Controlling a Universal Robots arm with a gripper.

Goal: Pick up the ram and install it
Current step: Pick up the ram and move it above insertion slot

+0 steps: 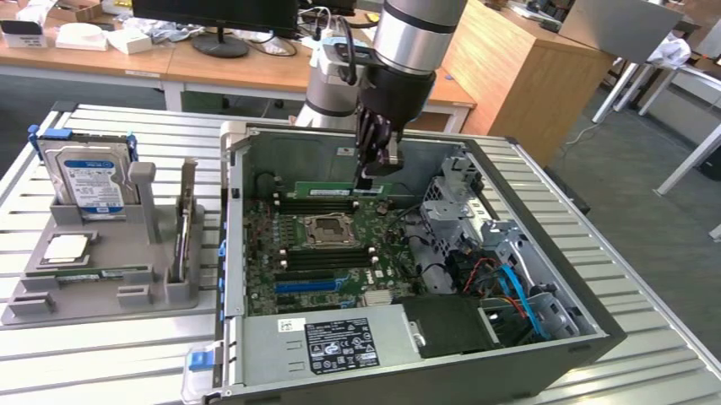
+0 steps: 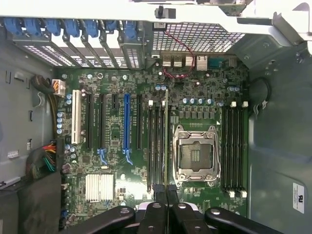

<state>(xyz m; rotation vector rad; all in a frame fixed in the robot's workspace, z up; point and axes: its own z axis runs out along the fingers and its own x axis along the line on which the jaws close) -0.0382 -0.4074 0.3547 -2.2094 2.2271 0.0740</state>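
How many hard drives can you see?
1. The hard drive stands upright in the grey holder, left of the case in the exterior view; more may hide inside it.

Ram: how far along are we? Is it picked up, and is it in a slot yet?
Done: the ram is picked up, clamped in the shut gripper inside the open computer case.
In hand: the wrist view shows it edge-on, lined up with the memory slots beside the processor socket.
Left: seating it. In the exterior view it looks raised above the motherboard, not pressed in, though I can't be sure.
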